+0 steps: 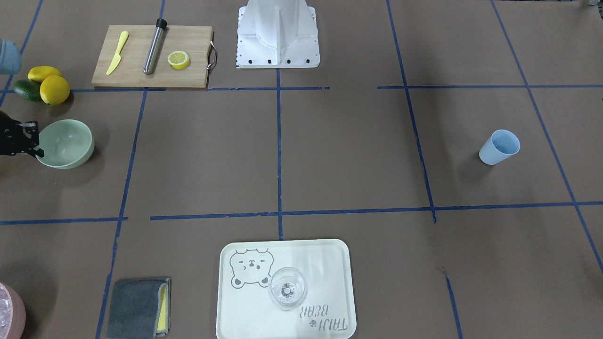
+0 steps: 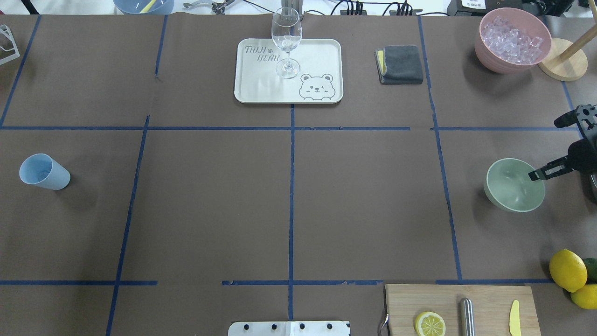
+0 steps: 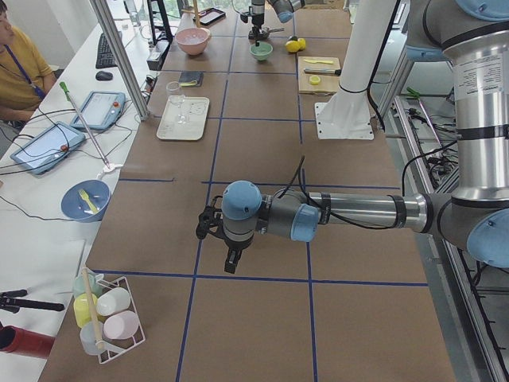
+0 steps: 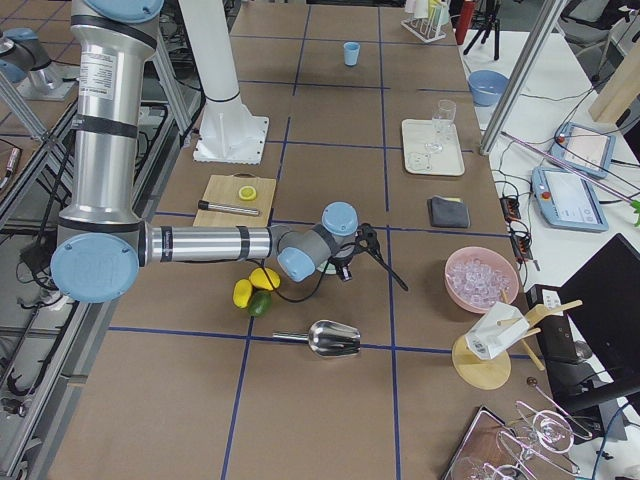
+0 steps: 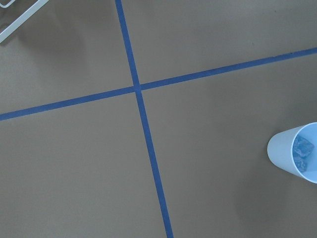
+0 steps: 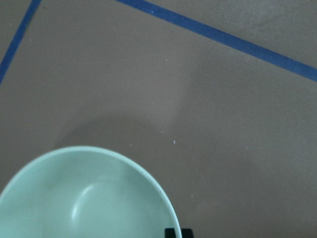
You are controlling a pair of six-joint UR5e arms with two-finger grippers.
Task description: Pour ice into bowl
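The left gripper (image 3: 223,245) hangs well above the table on an outstretched arm; its jaws cannot be judged. Only its wrist view shows the ice (image 5: 303,152) inside the blue cup (image 5: 281,151). The right gripper (image 2: 556,147) has its jaws closed on the rim of the bowl (image 2: 510,186).

A wooden cutting board (image 2: 489,308) carrying a lemon half (image 2: 430,324) lies at the robot-side edge, while a bear-printed tray (image 2: 322,51) bearing an upright wine glass (image 2: 286,37) sits at the opposite edge, near a folded grey cloth (image 2: 401,64).
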